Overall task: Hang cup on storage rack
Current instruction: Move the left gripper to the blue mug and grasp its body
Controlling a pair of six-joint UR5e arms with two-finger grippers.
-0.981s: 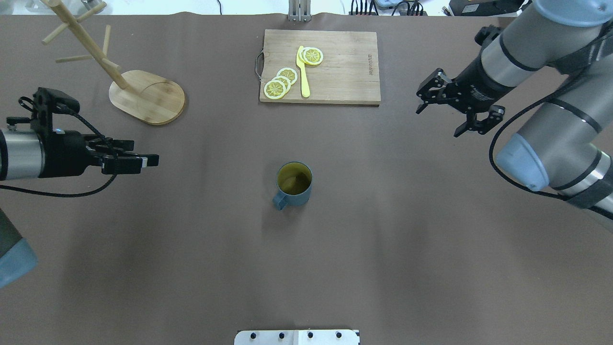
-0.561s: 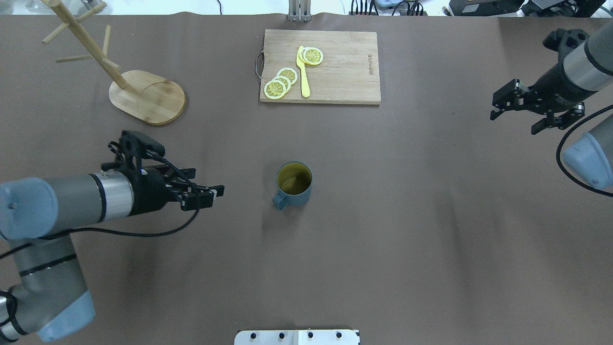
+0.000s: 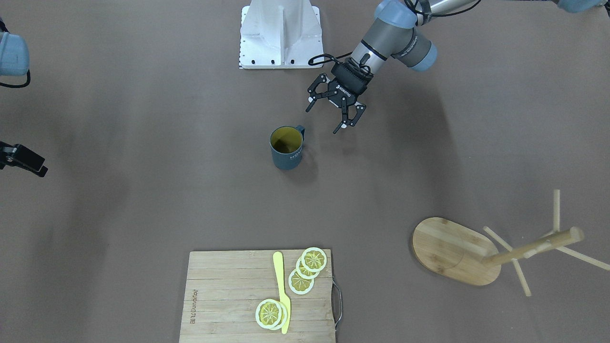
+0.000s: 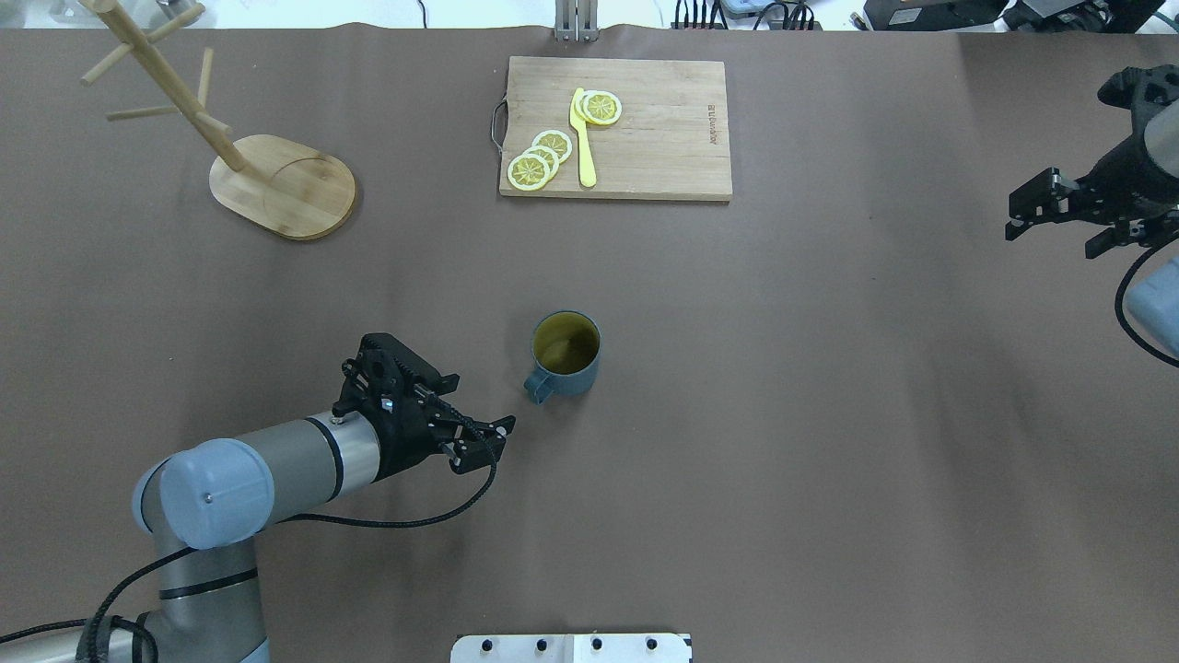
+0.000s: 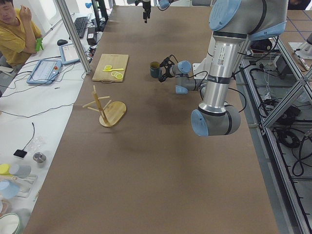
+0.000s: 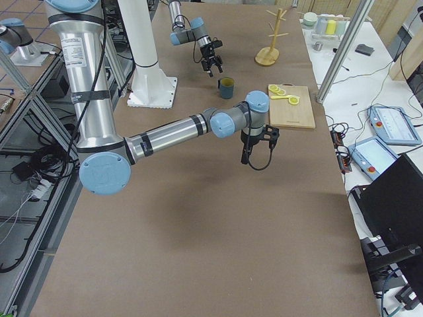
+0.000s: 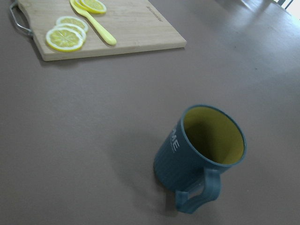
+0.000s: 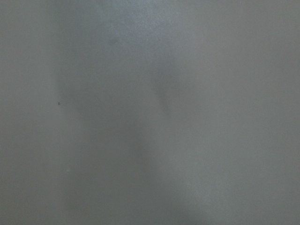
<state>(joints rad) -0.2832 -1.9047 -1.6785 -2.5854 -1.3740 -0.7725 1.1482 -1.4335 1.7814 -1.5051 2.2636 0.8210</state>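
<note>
A: Cup (image 7: pixel 201 154): ribbed outside, matt slate-blue; inside smooth, yellow, plastic-looking
B: Storage rack (image 4: pixel 285 184)?
A: Pale bamboo, smooth, satin finish. Cutting board (image 4: pixel 645 138): slatted wood, grain showing
B: Table cover (image 4: pixel 783 442)?
A: Matt brown sheet, smooth. Left arm (image 4: pixel 304 451): brushed grey metal tube, pale blue caps with slight sheen; left gripper (image 3: pixel 322 120) matt black

The table (image 4: pixel 829 414) is viewed from above by two opposed cameras, behind and facing the robot (image 3: pixel 281 33); both ends are covered obliquely. The cup (image 7: pixel 199 154), common to these views, is framed closely by the left wrist camera.
</note>
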